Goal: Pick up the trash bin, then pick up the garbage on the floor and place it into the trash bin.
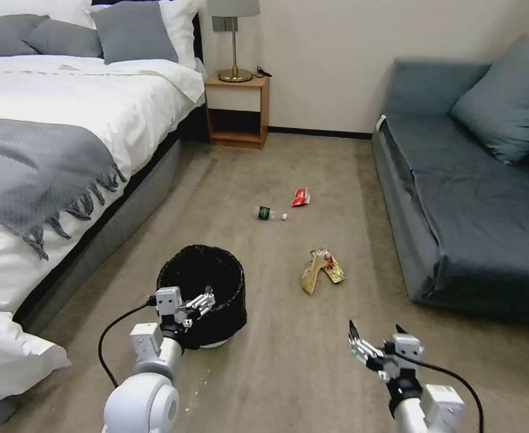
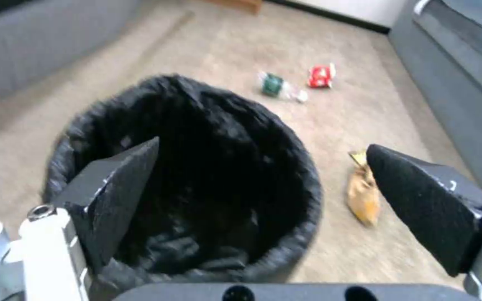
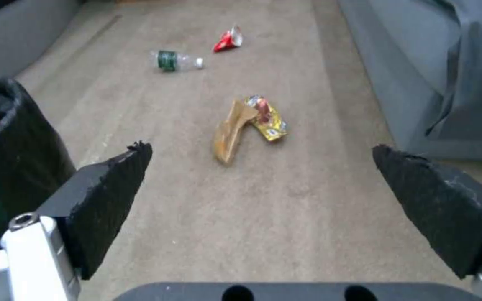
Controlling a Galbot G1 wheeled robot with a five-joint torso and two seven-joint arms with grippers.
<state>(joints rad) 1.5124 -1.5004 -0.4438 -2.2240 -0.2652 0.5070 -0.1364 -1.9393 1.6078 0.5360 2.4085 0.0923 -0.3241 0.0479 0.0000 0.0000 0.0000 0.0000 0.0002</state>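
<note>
My left tool [image 1: 201, 302] hangs with its fingers spread wide over the near rim of the trash bin [image 1: 207, 282], one finger [image 2: 115, 190] above the black bag's opening and the other [image 2: 428, 205] out past the rim. I judge that it is only passing there on its way to the bin's left side for the lift, the first step of the task and not yet done; the bin stands upright on the carpet [image 1: 288, 373], close to the foot of the bed [image 1: 65, 138]. My right tool [image 1: 375, 338] is also wide and holds nothing, raised above bare carpet and aimed at the litter ahead, which I read as readiness to gather while the left arm carries the bin. The garbage counts four pieces, lying in two pairs. The nearer pair lies between the bin and the sofa [image 1: 457, 198]: one tan crumpled wrapper [image 1: 311, 273] and one yellow printed wrapper [image 1: 331, 266], touching each other, so a single pinch may catch both or nudge one away. The farther pair lies just beside each other but apart: one small clear bottle [image 1: 269, 213] on its side, green label and white cap, likely to roll if pushed, and one red-and-white packet [image 1: 301, 196] just beyond it. Farthest, against the wall, stand one nightstand [image 1: 237, 111] and one lamp [image 1: 234, 36]. Count: two tools, one bin, four pieces of litter, all still on the floor.
</note>
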